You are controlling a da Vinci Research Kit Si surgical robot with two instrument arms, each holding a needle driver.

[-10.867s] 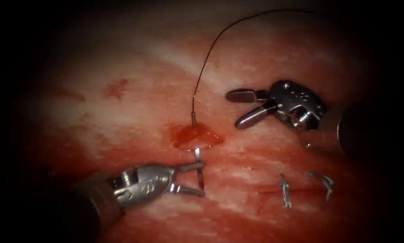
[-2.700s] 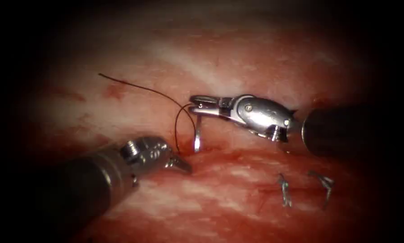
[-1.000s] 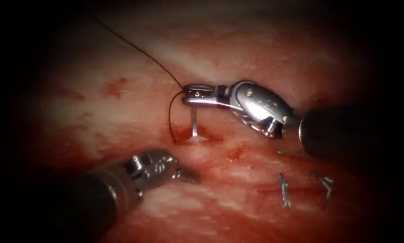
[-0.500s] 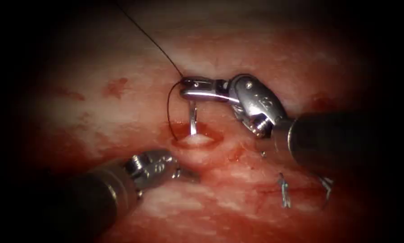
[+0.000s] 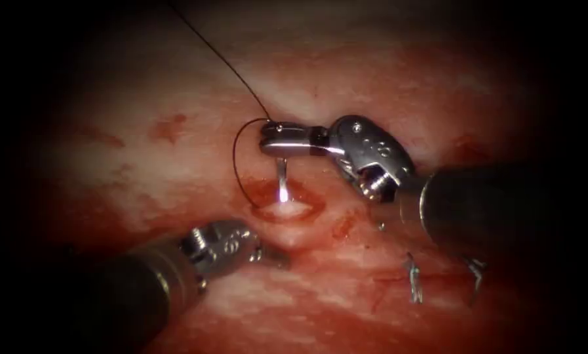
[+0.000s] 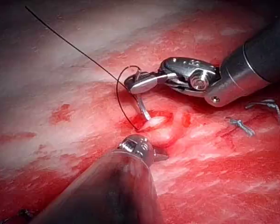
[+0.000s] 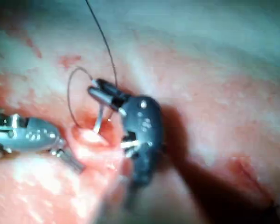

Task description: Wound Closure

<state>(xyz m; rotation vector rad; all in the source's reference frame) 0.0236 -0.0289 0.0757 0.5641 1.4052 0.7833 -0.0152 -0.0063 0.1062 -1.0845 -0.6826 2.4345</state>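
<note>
Since a second ago the right end effector, clamped on the needle near its thread end, has dipped toward the tissue, tip at the cut; the left end effector looks closed, empty; a loose grip could twist the needle off line.

Endoscope from above-front, both wrist views closer, all sharing the needle site.
</note>
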